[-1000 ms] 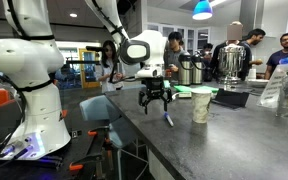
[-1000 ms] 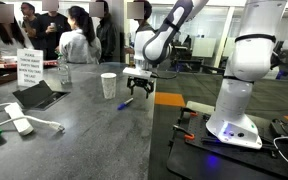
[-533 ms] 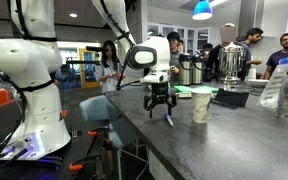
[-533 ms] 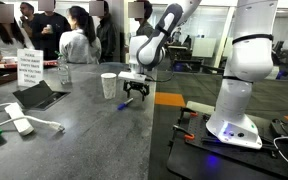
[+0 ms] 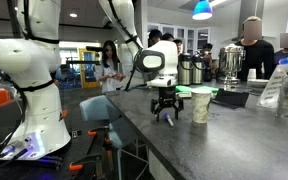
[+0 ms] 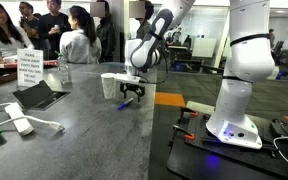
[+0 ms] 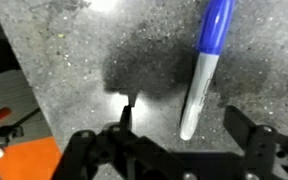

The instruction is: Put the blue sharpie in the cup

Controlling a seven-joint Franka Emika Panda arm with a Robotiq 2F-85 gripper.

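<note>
The blue sharpie lies flat on the grey speckled counter, blue cap away from me, white end between my fingers. It also shows in both exterior views under the gripper. My gripper is open and hangs low over the sharpie, one finger on each side of its white end, not touching it. It shows in both exterior views. The cream cup stands upright on the counter close beside the gripper.
Steel coffee urns stand at the back of the counter, with people behind. A black flip-up lid, a water bottle, a sign and a white cable lie on the counter. The counter edge runs near the sharpie.
The gripper has moved toward the cup and come down over the sharpie. The sharpie and cup have not moved.
</note>
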